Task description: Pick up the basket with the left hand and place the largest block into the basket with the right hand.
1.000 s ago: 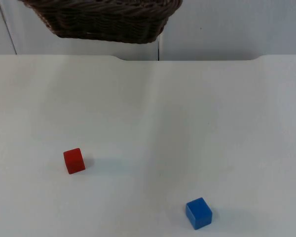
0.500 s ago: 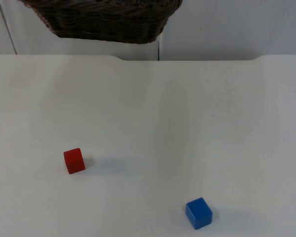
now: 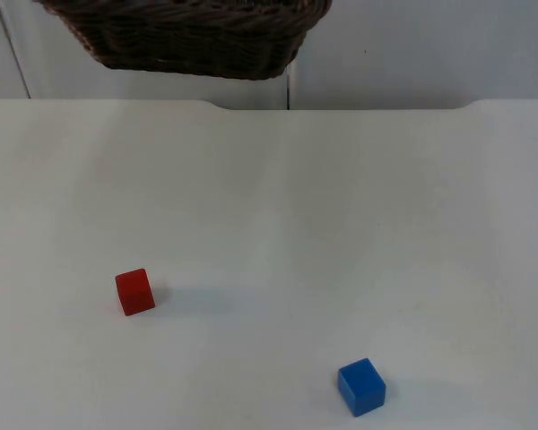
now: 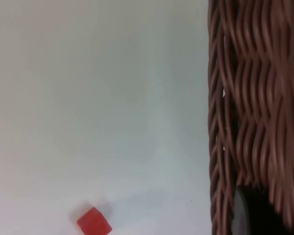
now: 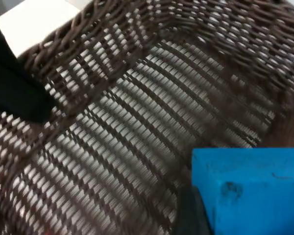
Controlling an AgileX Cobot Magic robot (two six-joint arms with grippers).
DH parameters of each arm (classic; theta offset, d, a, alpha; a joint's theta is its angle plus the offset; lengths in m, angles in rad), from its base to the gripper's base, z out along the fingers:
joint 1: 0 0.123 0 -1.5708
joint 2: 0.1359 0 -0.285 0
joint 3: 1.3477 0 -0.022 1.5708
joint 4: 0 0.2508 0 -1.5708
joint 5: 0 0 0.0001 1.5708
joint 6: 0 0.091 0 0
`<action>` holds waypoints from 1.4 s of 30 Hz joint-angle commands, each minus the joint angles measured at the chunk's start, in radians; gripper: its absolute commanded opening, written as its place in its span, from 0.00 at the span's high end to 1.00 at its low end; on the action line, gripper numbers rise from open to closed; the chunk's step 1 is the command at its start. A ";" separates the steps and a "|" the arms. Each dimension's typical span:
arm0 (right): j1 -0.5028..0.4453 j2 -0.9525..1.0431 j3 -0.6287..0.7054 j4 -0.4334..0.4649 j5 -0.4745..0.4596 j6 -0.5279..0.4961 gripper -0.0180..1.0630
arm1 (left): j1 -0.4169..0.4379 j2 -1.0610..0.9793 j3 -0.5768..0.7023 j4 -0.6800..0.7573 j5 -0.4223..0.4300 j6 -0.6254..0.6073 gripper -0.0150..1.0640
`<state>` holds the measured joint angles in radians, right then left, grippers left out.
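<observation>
Our left fingers [image 4: 253,213] clamp the light, stiff basket [image 3: 188,40] at its rim, while our right fingers [image 5: 187,219] — closed on the rigid big blue block [image 5: 250,191] by its flat sides — hover above the weave.

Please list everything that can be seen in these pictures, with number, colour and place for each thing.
basket: one, dark brown wicker, lifted off the table at the far left, in front of the wall.
red block: one, red, on the table, left side.
blue block on the table: one, blue, near the front edge, to the right of the red block.
held blue block: one, blue, above the inside of the basket.
table: one, white.
partition wall: one, grey, behind the table.
left gripper: one, black, at the basket's rim, jaws shut on it.
right gripper: one, black, over the basket, jaws shut on the held blue block.
</observation>
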<state>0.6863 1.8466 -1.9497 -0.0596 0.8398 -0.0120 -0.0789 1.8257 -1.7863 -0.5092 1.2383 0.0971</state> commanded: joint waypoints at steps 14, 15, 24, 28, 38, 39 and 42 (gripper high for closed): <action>-0.004 0.208 -0.105 0.047 -0.176 -0.037 0.98 | -0.001 0.005 -0.003 -0.022 -0.017 0.003 0.99; -0.004 0.214 -0.105 0.047 -0.178 -0.037 0.98 | -0.001 0.005 -0.003 -0.022 -0.017 0.003 0.99; -0.004 0.221 -0.105 0.045 -0.186 -0.037 0.59 | -0.001 0.005 -0.003 -0.022 -0.017 0.003 0.99; -0.004 0.203 -0.105 0.045 -0.183 -0.035 0.09 | -0.001 0.005 -0.003 -0.019 -0.017 0.010 0.99; -0.004 0.064 -0.105 0.036 -0.130 -0.038 0.01 | -0.001 0.011 -0.003 -0.017 -0.017 0.010 0.99; -0.004 0.044 -0.105 0.036 -0.116 -0.043 0.01 | -0.001 0.013 -0.003 -0.017 -0.017 0.010 0.99; -0.004 0.011 -0.105 0.036 -0.079 -0.051 0.01 | -0.001 0.019 -0.003 -0.017 -0.017 0.010 0.99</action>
<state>0.6863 1.8838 -2.0473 -0.0171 0.7358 -0.0515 -0.0789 1.8457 -1.7863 -0.4948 1.2383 0.1051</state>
